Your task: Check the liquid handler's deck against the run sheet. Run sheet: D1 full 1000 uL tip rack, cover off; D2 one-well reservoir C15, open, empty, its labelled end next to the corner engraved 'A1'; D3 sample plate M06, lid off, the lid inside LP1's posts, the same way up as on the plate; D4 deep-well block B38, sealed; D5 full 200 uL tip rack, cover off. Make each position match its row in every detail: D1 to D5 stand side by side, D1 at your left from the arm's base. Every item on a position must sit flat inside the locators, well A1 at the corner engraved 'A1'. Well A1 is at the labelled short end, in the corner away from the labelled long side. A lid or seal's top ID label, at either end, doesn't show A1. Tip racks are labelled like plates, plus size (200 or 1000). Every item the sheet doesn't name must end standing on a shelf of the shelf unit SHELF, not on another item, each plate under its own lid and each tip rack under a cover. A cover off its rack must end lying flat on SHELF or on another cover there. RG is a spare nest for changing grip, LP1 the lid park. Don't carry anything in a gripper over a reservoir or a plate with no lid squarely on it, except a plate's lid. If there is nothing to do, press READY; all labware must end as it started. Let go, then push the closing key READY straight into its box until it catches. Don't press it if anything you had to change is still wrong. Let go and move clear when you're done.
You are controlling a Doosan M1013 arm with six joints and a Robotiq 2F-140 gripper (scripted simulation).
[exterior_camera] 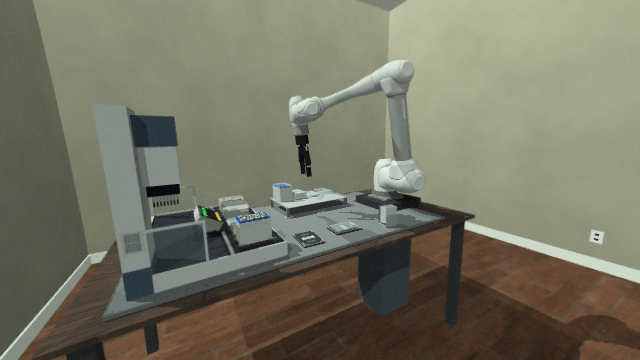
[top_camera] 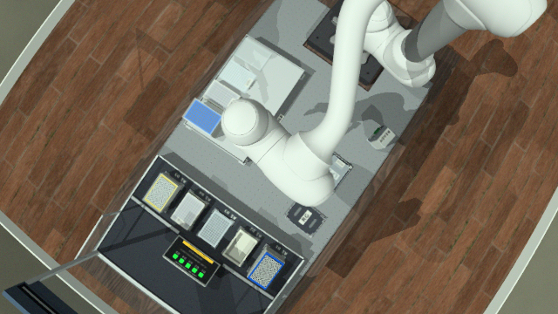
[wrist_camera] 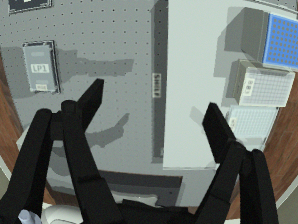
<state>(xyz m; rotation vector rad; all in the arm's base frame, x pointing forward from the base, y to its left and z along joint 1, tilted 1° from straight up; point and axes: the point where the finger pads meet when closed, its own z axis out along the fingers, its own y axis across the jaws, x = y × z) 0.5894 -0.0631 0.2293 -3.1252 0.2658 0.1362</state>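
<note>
My gripper point(exterior_camera: 305, 171) point(wrist_camera: 155, 102) is open and empty. It hangs high above the table, pointing down over the front edge of the shelf unit SHELF point(top_camera: 285, 83) point(exterior_camera: 320, 201) point(wrist_camera: 200, 76); in the top view the arm's wrist hides it. On the deck stand, side by side, a blue-framed tip rack point(top_camera: 266, 270) point(exterior_camera: 252, 220), an open reservoir point(top_camera: 241, 247), a plate point(top_camera: 214, 228), another plate or block point(top_camera: 188, 210) and a yellow-framed tip rack point(top_camera: 161, 192). The lid park LP1 point(top_camera: 342, 167) point(exterior_camera: 344, 227) point(wrist_camera: 40, 66) is partly hidden by the arm.
SHELF holds a blue-topped box point(top_camera: 201, 115) point(exterior_camera: 282, 190) point(wrist_camera: 280, 39) and two pale racks point(top_camera: 222, 93) point(wrist_camera: 262, 86). The spare nest RG point(top_camera: 305, 216) point(exterior_camera: 307, 240) lies near the table's edge. The READY box point(top_camera: 381, 137) point(exterior_camera: 387, 214) stands near the arm's base.
</note>
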